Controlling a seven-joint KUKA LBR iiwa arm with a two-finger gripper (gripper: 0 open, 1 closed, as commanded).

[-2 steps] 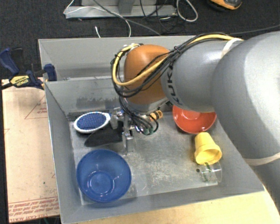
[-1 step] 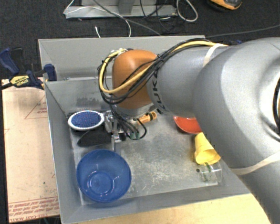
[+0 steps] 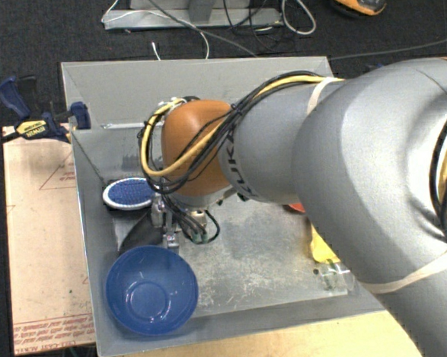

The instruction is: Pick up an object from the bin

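Bowl point(image 3: 151, 293), blue, round and open side up, lies in the near left corner of the bin point(image 3: 253, 267), and everything else is best placed from it. Just above the bowl's far rim hangs the gripper point(image 3: 169, 235), pointing down from under the orange cover point(image 3: 195, 157) of the wrist. Whether it touches the rim cannot be told, nor whether it is spread or pressed together. So the bowl lies toward the camera from the tool and slightly to the view's left, with only its far edge below the tool. Being round, it has no long axis to line up with, and in my judgement the thin far wall is the likeliest place to pinch. Just beyond the bowl's far rim, on the view's left of the gripper, lies a dark flat thing point(image 3: 139, 232) whose kind I cannot make out. It looks close enough to be caught along with the rim. Farther back from the bowl lies an oval blue and white brush point(image 3: 127, 193), clear of any descent. Well off to the bowl's right, under the arm, lie a yellow thing point(image 3: 318, 247) and a clear one point(image 3: 335, 275), both out of the way.
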